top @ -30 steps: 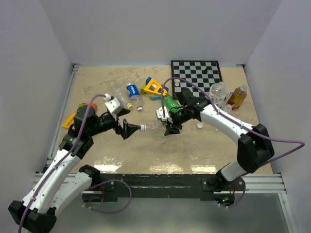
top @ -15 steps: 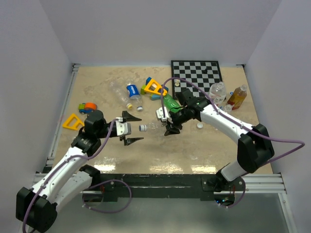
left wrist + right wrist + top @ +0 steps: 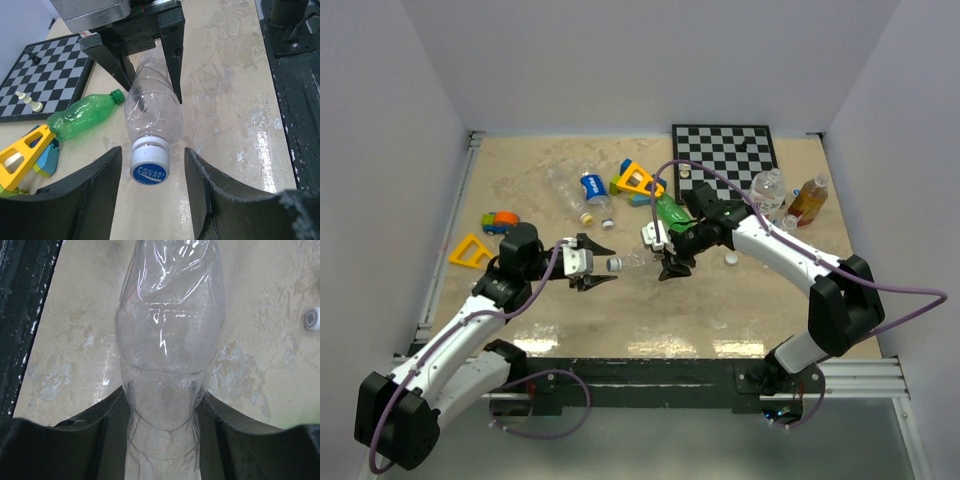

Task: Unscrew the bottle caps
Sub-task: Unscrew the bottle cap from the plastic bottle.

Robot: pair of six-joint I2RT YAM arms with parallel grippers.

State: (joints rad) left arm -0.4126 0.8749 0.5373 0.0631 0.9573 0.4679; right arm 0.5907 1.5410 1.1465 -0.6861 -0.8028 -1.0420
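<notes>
A clear crumpled bottle (image 3: 167, 340) hangs level above the table, and my right gripper (image 3: 165, 410) is shut on its body. Its cap (image 3: 150, 165) is white with a blue printed top and points at my left gripper (image 3: 152, 151). That gripper is open, one finger on each side of the cap with a gap on both sides. From above, the cap (image 3: 615, 263) sits between the left gripper (image 3: 595, 268) and the right gripper (image 3: 670, 255). A green bottle (image 3: 80, 120) with a green cap (image 3: 117, 95) lies behind them.
At the back are a chessboard (image 3: 725, 150), a blue-labelled bottle (image 3: 593, 190) and yellow toy blocks (image 3: 638, 180). A clear bottle (image 3: 768, 190) and an amber bottle (image 3: 809, 200) stand at the right. A loose white cap (image 3: 730, 258) lies by the right arm. A yellow triangle (image 3: 468, 250) lies left.
My left wrist has turned and its jaws have narrowed from wide open to close around the bottle's cap. The right arm and the bottle have stayed put.
</notes>
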